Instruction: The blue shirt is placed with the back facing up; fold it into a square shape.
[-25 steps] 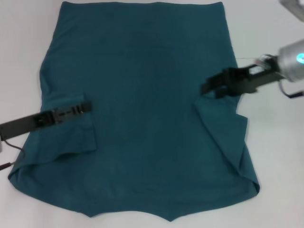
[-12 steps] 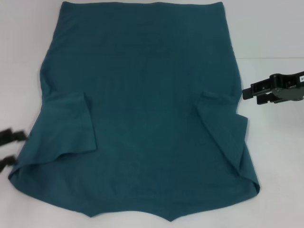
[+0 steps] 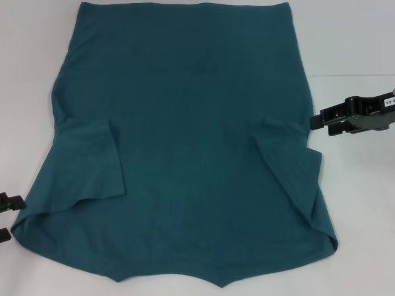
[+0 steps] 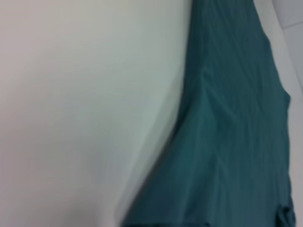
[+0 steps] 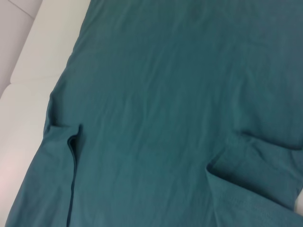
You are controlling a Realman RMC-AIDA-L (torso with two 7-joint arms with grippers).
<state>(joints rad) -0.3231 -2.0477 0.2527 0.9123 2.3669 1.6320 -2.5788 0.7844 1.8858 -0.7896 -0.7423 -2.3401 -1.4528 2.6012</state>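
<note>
The blue shirt (image 3: pixel 185 123) lies flat on the white table, plain side up, collar end toward me. Its left sleeve (image 3: pixel 92 160) and right sleeve (image 3: pixel 290 160) are folded inward onto the body. My left gripper (image 3: pixel 5 217) sits at the picture's left edge, just off the shirt's lower left corner, open with its two tips apart and empty. My right gripper (image 3: pixel 321 126) hovers over the table just right of the shirt, level with the right sleeve fold, open and holding nothing. The wrist views show the shirt (image 4: pixel 236 142) (image 5: pixel 165 94) but no fingers.
White table (image 3: pixel 358 216) surrounds the shirt on both sides, with a faint seam line (image 3: pixel 352 75) at the right. Bare table (image 4: pixel 71 118) fills much of the left wrist view.
The left gripper has pulled back off the left sleeve to the picture's left edge. The right gripper has moved right, off the shirt. Both sleeves stay folded inward.
</note>
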